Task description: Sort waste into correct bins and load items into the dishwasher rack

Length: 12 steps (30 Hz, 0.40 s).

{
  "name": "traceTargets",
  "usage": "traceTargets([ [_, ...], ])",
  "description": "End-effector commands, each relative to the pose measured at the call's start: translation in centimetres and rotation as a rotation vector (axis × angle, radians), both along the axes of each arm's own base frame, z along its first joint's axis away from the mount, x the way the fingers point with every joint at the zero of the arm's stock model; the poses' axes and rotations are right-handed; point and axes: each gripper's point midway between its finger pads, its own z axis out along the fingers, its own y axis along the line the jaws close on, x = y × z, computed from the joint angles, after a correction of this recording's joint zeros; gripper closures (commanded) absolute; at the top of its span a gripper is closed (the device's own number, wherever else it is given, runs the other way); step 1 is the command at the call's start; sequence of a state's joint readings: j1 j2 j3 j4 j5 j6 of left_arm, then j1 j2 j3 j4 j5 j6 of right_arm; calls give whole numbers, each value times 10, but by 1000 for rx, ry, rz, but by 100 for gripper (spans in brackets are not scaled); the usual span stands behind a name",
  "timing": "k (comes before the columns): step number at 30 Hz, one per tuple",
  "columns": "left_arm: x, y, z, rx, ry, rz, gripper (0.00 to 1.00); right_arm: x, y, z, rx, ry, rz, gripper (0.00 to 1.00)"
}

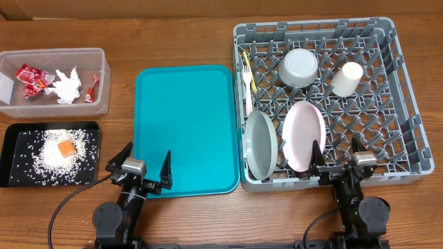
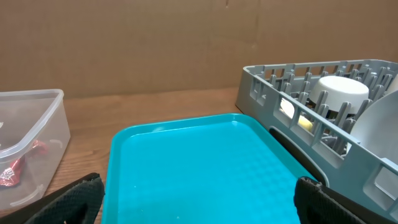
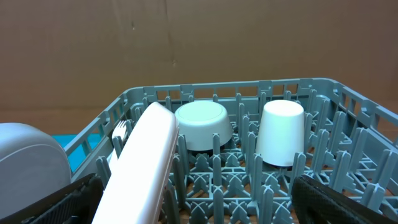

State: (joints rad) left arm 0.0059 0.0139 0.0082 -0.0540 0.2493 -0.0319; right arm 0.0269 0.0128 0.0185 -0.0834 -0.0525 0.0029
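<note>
The grey dishwasher rack point(image 1: 405, 83) holds an upturned grey bowl point(image 1: 299, 67), an upturned white cup point(image 1: 347, 78), a grey plate point(image 1: 260, 144) and a pinkish-white plate point(image 1: 304, 135) on edge, and yellow and white cutlery point(image 1: 247, 81). The clear tub point(image 1: 102, 88) holds red wrappers point(image 1: 31, 80) and a white napkin point(image 1: 68, 86). The black tray point(image 1: 15, 138) holds rice point(image 1: 48, 153) and an orange cube point(image 1: 66, 149). My left gripper point(image 1: 138, 171) is open and empty at the teal tray's front edge. My right gripper point(image 1: 342, 158) is open and empty at the rack's front wall.
The large teal tray point(image 1: 185, 124) lies between the bins and the rack, bare; it fills the left wrist view point(image 2: 199, 168). A brown cardboard wall stands behind the table. The rack's right half has free pegs.
</note>
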Motion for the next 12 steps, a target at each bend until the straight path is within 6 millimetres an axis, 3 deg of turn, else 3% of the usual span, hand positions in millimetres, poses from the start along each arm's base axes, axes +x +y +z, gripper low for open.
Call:
traceTargets([
  [1, 0, 1, 1, -19, -1, 10, 0, 0, 0, -2, -7, -3, -2, 0],
  [12, 0, 1, 1, -19, -1, 10, 0, 0, 0, -2, -7, -3, -2, 0],
])
